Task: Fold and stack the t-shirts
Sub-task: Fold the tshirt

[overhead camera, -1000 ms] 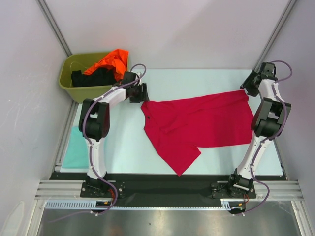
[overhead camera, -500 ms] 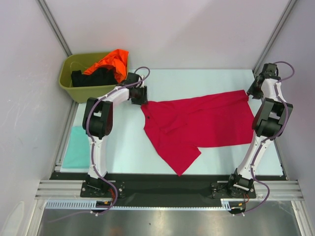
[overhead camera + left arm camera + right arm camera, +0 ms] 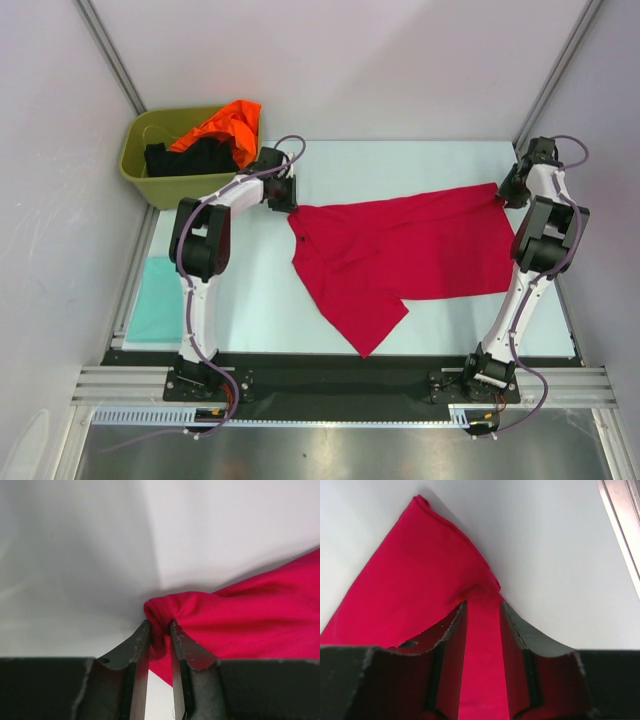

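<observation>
An olive-green tub stands at the far left corner of the table, and everything else is placed from it. An orange t-shirt hangs over the tub's far right rim, and a black t-shirt lies bunched inside it. A pale teal t-shirt, folded flat, lies on the near side of the tub at the table's left edge.

The crimson t-shirt lies to the right of the tub, rumpled and partly doubled over itself, one pointed flap reaching toward the arm bases.

The left claw sits just right of the tub, at the shirt's corner nearest it. The left wrist view shows this claw nearly closed, with a small bunch of crimson cloth pinched between its fingers.

The right claw is well apart from the tub, at the shirt's corner farthest from it. In the right wrist view this claw stands narrowly parted, still open over the crimson cloth, not yet gripping it.
</observation>
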Tool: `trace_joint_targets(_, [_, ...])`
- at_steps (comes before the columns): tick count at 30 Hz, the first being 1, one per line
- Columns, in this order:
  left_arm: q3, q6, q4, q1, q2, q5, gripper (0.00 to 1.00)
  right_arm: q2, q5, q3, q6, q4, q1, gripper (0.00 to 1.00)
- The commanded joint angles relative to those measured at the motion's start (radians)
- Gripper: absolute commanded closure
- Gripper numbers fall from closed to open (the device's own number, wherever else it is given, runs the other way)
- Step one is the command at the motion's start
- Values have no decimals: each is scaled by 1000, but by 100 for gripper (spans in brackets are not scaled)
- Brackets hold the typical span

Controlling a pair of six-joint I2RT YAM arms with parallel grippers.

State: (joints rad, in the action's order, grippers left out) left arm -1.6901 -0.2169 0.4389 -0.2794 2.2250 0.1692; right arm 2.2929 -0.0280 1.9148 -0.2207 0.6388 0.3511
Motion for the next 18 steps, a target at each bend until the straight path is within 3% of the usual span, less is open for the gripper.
trace_joint_targets(1, [-42, 10, 11, -1, 2, 12, 74, 30, -13, 67, -12, 1, 11, 62])
trace_joint_targets(18, [-74, -4, 34, -1, 19, 13, 77, 97, -53, 138, -20, -42, 42, 63])
